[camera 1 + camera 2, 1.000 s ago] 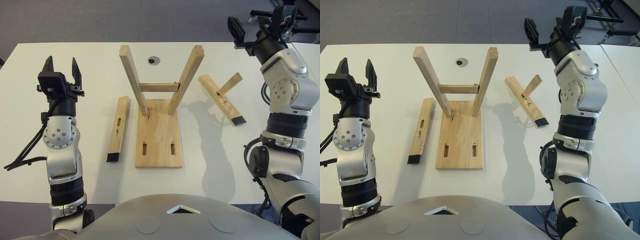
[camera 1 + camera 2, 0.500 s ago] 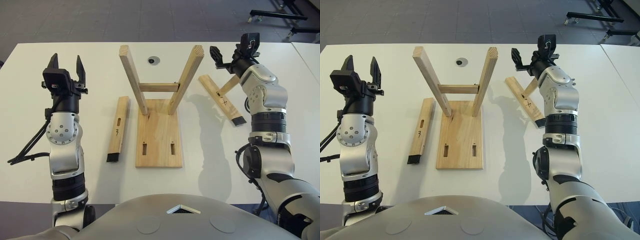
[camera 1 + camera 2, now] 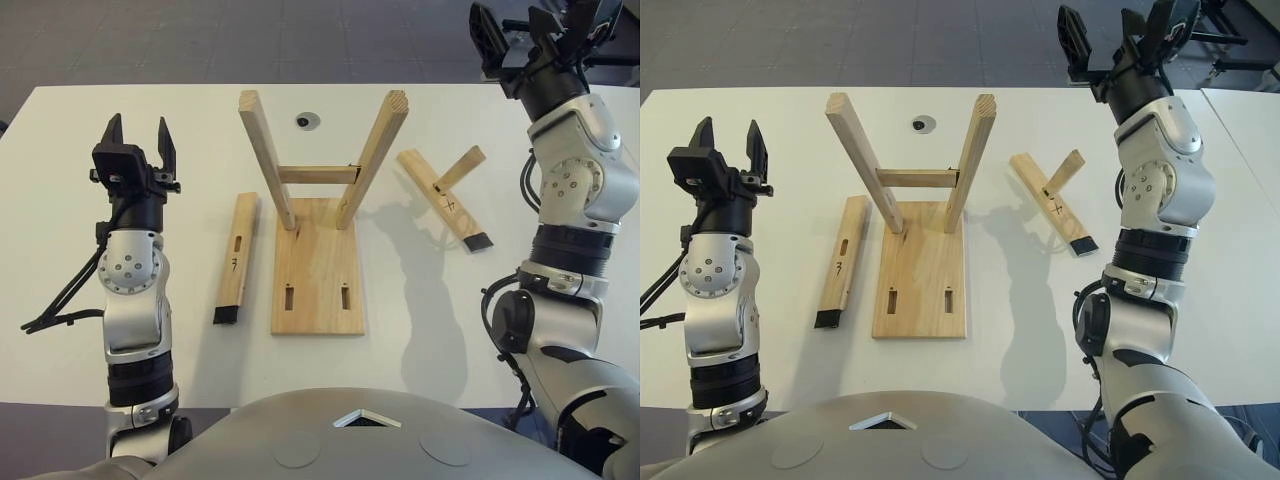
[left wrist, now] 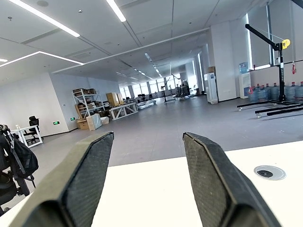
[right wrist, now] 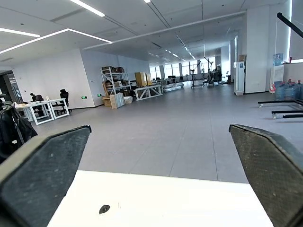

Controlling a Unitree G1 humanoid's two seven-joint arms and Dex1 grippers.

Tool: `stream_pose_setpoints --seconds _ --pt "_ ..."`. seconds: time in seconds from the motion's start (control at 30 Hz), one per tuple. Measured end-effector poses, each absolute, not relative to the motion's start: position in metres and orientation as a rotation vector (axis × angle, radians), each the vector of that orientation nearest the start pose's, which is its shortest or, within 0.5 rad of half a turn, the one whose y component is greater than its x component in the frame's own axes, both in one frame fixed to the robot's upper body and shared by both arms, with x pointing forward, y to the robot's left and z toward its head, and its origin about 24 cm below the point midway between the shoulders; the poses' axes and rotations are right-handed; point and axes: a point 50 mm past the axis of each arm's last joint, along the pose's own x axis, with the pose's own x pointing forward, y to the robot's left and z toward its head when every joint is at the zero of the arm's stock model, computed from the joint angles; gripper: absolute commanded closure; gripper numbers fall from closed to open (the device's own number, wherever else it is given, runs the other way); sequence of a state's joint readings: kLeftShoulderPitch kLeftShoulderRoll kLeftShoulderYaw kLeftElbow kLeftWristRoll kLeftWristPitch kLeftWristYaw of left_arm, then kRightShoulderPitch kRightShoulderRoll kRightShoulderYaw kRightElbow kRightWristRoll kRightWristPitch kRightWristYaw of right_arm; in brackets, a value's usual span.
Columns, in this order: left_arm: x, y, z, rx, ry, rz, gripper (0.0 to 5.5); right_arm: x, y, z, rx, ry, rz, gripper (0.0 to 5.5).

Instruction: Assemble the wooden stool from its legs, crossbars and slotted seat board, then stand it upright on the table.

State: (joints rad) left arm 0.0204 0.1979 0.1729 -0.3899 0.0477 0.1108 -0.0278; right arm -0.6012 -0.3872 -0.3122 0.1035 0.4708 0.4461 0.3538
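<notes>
Stool seat board [image 3: 317,270] lay unmoved at worktop [image 3: 200,120] centre, two legs [image 3: 375,160] socketed at its 12 o'clock end. Right claw [image 3: 516,30], spread apart and empty, had dipped toward the 2 o'clock loose leg [image 3: 443,198], then lifted away; left claw [image 3: 138,130] stayed apart. Nothing was grasped yet.

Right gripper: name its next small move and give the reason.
Probably keep the right gripper up and away from the loose leg lying right of the seat board: it is open and empty, just lifted well above the parts, though two slots in the board are unfilled.
</notes>
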Motion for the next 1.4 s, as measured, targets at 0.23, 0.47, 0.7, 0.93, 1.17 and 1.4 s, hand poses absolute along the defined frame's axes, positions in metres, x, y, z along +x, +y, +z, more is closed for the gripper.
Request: stream_pose_setpoints --seconds 0.23,0.47,0.7,0.93,1.17,1.4 --pt "0.242 0.208 0.133 0.273 -0.282 0.104 2.82 0.341 -0.206 0.107 0.068 0.148 0.295 0.13" --pt "0.243 0.21 0.134 0.27 -0.276 0.085 2.82 0.337 -0.211 0.097 0.177 0.091 0.225 0.13" --pt "0.245 0.209 0.136 0.27 -0.285 0.083 2.82 0.336 -0.187 0.155 0.273 -0.136 0.376 0.13" --pt "0.245 0.21 0.137 0.269 -0.29 0.09 2.82 0.329 -0.224 0.202 0.243 -0.277 0.304 0.13" --pt "0.245 0.209 0.137 0.266 -0.293 0.096 2.82 0.323 -0.237 0.205 0.232 -0.273 0.279 0.13" --pt "0.245 0.209 0.136 0.266 -0.292 0.095 2.82 0.321 -0.237 0.195 0.227 -0.236 0.271 0.13"
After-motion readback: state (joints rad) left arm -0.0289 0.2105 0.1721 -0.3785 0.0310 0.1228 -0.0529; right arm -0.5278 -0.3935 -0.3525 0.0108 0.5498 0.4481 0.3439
